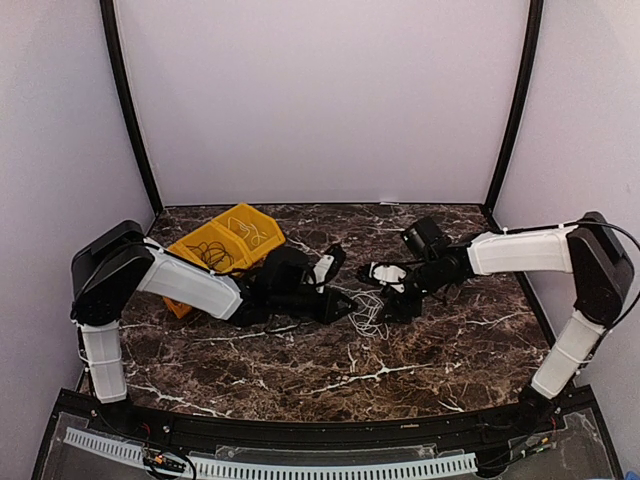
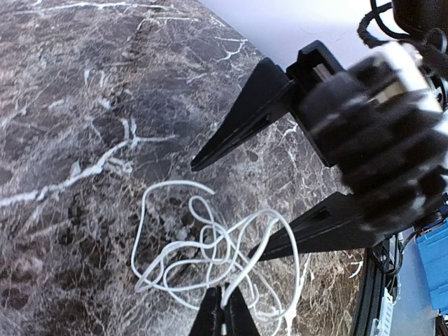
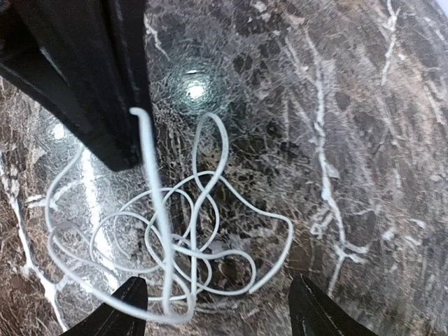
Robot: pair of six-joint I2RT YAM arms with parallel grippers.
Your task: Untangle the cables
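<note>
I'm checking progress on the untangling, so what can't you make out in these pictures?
- Top view: the white cable is too small to trace.
- Top view: wires in the yellow bins are too small to count.
- Left wrist view: the left pincer is cut off by the bottom edge.
- Right wrist view: the left pincer hides part of the cable.
</note>
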